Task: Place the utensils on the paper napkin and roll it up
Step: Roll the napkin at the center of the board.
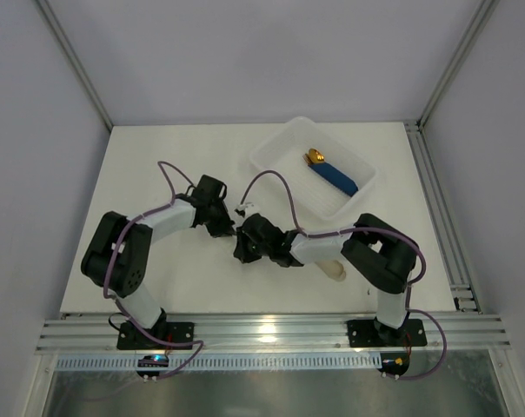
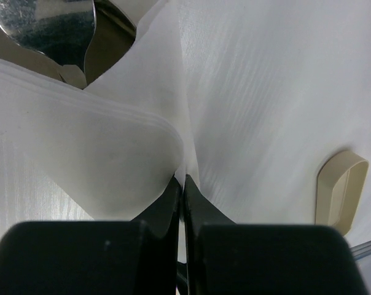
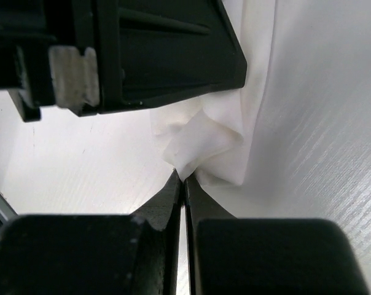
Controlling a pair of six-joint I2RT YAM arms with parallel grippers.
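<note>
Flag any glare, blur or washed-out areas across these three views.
Top external: sharp, evenly lit, one glare spot on the front rail. Left wrist: paper napkin bright but its weave shows; the utensils show mirror reflections; left fingers soft. Right wrist: napkin folds readable, right fingers dark and featureless.

The top camera looks down from behind the robot over the whole table (image 1: 158,165); both wrist cameras, pressed close, face the same paper napkin (image 2: 265,92) from opposite sides.
</note>
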